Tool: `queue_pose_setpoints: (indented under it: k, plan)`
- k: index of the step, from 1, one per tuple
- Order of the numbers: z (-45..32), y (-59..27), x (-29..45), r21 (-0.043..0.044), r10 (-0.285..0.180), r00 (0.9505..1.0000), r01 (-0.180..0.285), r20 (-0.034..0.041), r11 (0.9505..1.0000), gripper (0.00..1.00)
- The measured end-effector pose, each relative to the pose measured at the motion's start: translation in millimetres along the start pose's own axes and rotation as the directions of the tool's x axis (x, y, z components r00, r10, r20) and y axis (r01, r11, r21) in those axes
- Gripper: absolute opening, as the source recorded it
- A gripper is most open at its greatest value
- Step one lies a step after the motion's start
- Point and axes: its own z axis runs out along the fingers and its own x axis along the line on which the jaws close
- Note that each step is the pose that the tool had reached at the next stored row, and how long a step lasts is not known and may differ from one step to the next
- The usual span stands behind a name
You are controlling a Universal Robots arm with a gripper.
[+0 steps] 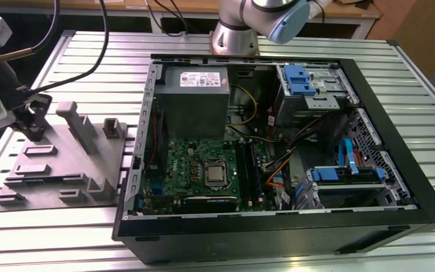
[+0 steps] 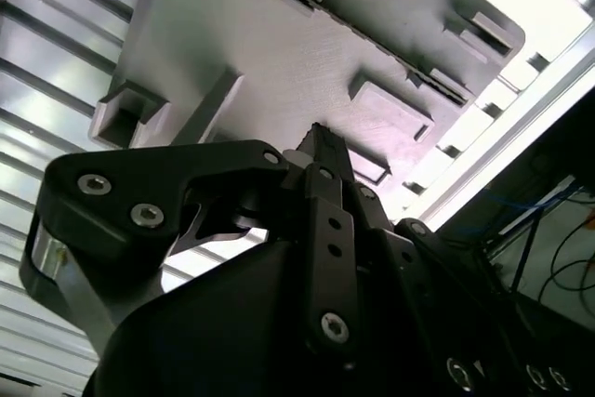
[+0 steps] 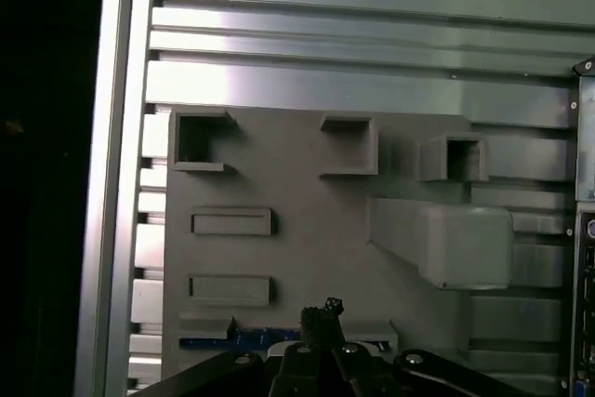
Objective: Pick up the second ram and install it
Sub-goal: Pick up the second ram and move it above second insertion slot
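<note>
The second ram point(image 3: 244, 337) lies on edge in a slot of the grey tray point(image 3: 307, 230), showing as a thin dark strip with blue along it. In the exterior view it is a dark line point(image 1: 42, 180) near the tray's front left corner. My gripper point(image 3: 323, 308) hangs well above the tray, its tips some way from the stick and not touching it. In the second wrist view the black fingers point(image 2: 321, 151) meet at a point with nothing between them. In the exterior view the gripper point(image 1: 32, 129) stands over the tray's point(image 1: 59, 164) far left part.
An open black computer case point(image 1: 278, 226) lies to the tray's right in the exterior view, with the green circuit board point(image 1: 191, 167), its long black slots point(image 1: 242, 164), cables and blue drive brackets point(image 1: 297, 79). A tall grey rib point(image 1: 77, 124) rises from the tray beside the gripper. Everything rests on a ribbed aluminium table point(image 1: 97, 51).
</note>
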Motion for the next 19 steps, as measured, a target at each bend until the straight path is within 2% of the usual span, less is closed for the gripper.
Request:
queue_pose_setpoints:
  k: [6, 10, 14, 19]
  plan:
    - [1.4, 0.0, 0.0, -0.0024, -0.089, 0.996, 0.089, -0.0033, 0.996, 0.1]
    - [2.2, -0.1, 0.1, -0.0042, -0.154, 0.9881, 0.154, -0.0056, 0.9881, 0.1]
    - [3.0, -0.1, 0.1, -0.0064, -0.22, 0.9754, 0.22, -0.0079, 0.9754, 0.1]
    - [4.0, -0.1, 0.1, -0.0096, -0.308, 0.9512, 0.308, -0.0107, 0.9512, 0.1]
